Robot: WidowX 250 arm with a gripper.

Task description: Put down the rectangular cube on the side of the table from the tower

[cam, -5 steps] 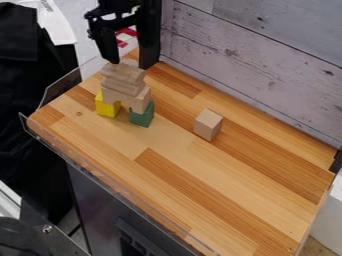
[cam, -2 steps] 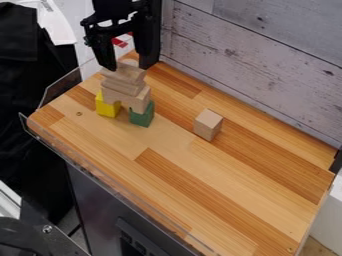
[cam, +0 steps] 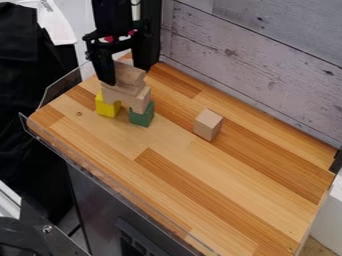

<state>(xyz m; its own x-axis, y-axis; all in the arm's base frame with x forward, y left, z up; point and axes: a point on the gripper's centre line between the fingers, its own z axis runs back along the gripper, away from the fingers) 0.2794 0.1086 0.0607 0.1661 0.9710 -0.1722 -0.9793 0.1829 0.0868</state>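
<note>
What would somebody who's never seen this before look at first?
Probably the little tower at the table's upper left, with its bright yellow block and green block at the bottom. Then the big black gripper at the tower's top, and the lone wooden block off to the right.

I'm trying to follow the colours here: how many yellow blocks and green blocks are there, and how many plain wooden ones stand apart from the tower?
Yellow block: 1
Green block: 1
Plain wooden block apart from the tower: 1
Total: 3
</note>
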